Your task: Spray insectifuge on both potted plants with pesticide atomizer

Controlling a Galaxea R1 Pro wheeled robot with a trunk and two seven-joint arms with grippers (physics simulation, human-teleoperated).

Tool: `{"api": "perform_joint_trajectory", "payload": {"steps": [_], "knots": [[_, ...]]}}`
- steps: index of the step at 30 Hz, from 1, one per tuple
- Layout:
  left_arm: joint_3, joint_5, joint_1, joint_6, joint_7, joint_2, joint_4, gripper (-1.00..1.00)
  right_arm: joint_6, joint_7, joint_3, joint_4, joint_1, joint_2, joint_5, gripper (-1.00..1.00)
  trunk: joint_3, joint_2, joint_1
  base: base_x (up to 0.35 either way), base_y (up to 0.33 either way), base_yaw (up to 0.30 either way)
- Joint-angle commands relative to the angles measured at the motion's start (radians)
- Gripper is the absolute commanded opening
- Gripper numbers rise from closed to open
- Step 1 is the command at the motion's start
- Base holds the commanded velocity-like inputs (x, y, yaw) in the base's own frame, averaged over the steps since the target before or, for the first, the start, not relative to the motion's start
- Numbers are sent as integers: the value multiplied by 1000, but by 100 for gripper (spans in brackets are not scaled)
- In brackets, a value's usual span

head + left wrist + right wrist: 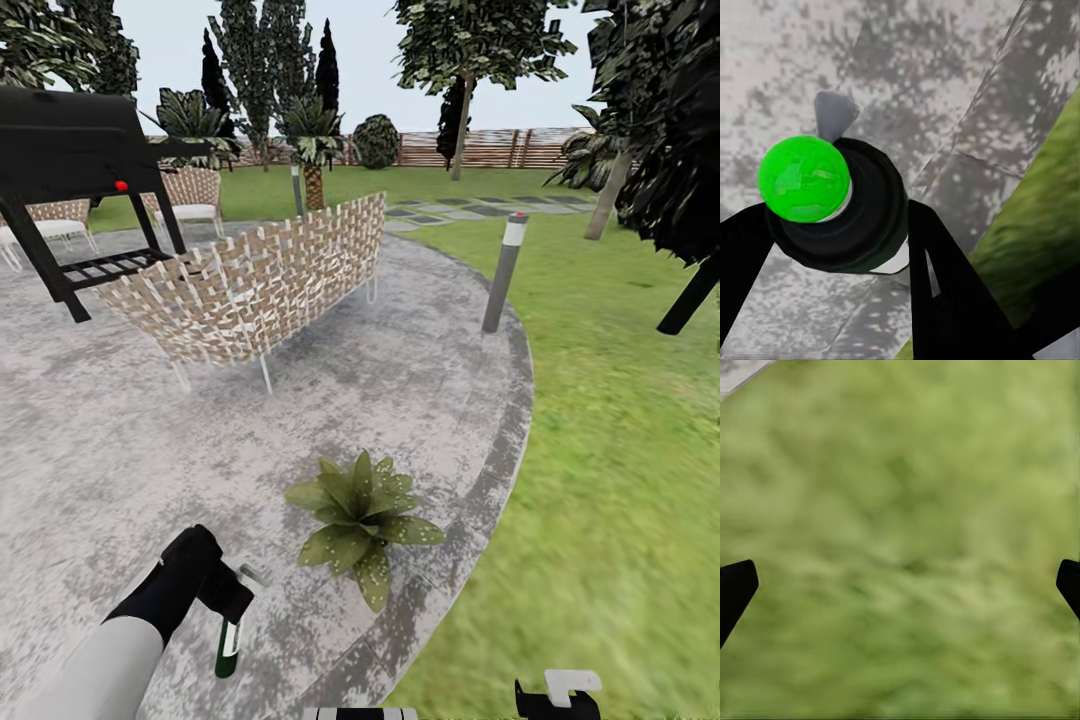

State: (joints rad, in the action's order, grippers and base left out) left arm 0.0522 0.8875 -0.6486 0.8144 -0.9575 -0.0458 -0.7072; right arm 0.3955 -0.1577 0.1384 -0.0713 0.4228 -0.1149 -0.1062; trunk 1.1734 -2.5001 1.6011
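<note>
Left claw [232,610]: closed around the spray bottle [229,648], which hangs with its dark green end down over the grey paved patio [120,450]. In the left wrist view, the black fingers [945,277] flank the bottle [832,202], seen end-on with a bright green tip.

Potted plant [362,520]: stands on the patio just beside the bottle, near the paved edge.

Wicker chair [255,280]: farther back on the patio, next to a black grill [70,150].

Right claw [900,577]: spread wide, fingertips [735,585] far apart, over the lawn [620,450].
</note>
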Motion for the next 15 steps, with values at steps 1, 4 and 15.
{"api": "perform_joint_trajectory", "payload": {"steps": [1,4,15], "knots": [[3,8,0,3,-9,1,-1,-100,3,-2,9,1,1,0,-10,100,1,0,0,0,44,-196],[3,7,0,3,-9,4,-1,-100,3,-2,9,1,1,0,-10,100,1,0,0,0,15,-240],[9,-12,0,2,-9,4,-3,-100,3,-2,9,1,1,0,-10,100,1,0,0,0,15,-262]]}}
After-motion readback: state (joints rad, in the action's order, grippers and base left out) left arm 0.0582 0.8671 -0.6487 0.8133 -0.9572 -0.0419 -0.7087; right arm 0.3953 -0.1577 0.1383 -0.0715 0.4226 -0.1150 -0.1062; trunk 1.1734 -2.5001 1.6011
